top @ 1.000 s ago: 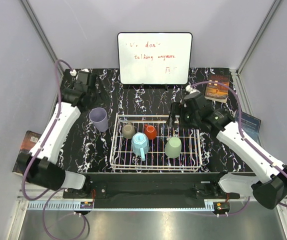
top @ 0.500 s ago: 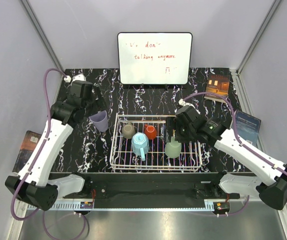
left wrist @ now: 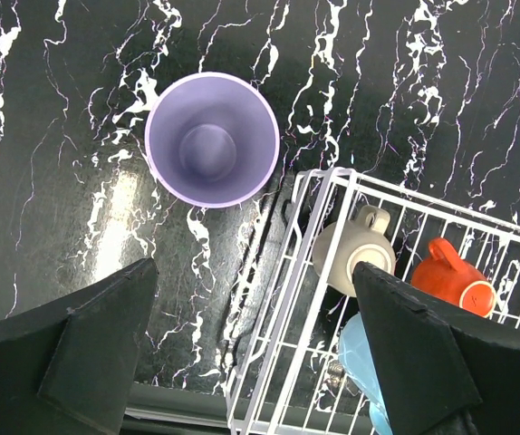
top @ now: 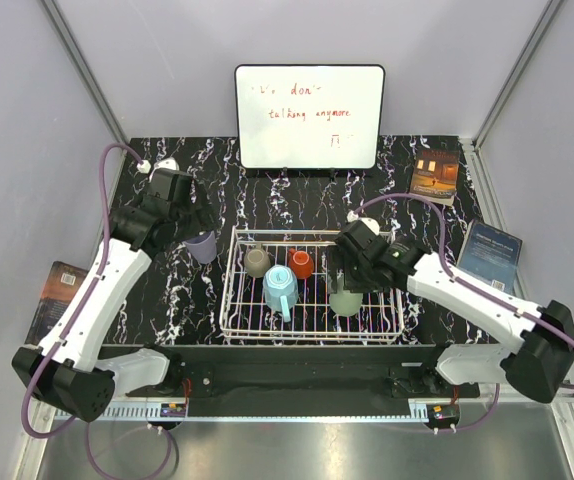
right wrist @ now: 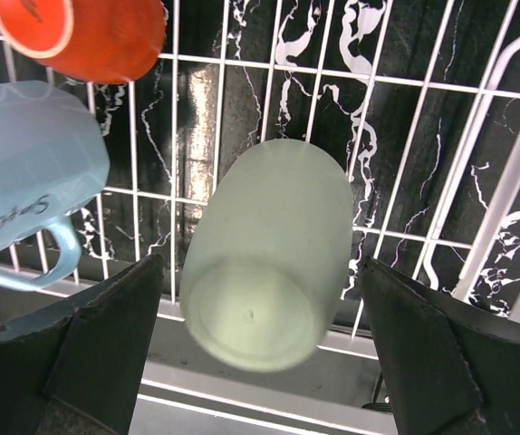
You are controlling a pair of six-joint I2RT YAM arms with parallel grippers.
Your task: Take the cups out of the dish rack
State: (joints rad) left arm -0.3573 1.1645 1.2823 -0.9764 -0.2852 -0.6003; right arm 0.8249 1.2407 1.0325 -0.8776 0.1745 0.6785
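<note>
Since the earlier frame the right arm has been carried further in over the dish rack (top: 229,300), so that the right fingers (right wrist: 88,344) are now set above the sage-green tumbler (right wrist: 269,245); the left arm has been shifted only slightly and is kept over the far left part of the bench (top: 297,200). The four cups in the rack are seen where they were, and the lavender tumbler (left wrist: 211,139) is seen in almost the same place.

The right fingers are held wide apart. In the right wrist view the sage-green tumbler is framed between them, with a gap left on each side, so nothing is gripped. The tumbler is seen in the right half of the rack with its closed base turned towards the wrist camera. The light blue handled mug (right wrist: 29,154) is seen to its left, well apart from it, and the small red-orange cup (right wrist: 79,32) is placed beyond the mug.

The left fingers (left wrist: 88,353) are likewise spread wide, and nothing is held by them. The lavender tumbler is stood upright, mouth up, on the bench just outside the rack's far left corner. Inside that corner the small grey-brown cup (left wrist: 355,249) is found, with the red-orange cup to its right.

A whiteboard (top: 309,116) with red writing is propped at the far edge of the bench. One book (top: 434,175) is laid at the far right corner, a second book (top: 489,245) off the right edge, and a third book (top: 59,285) off the left edge
</note>
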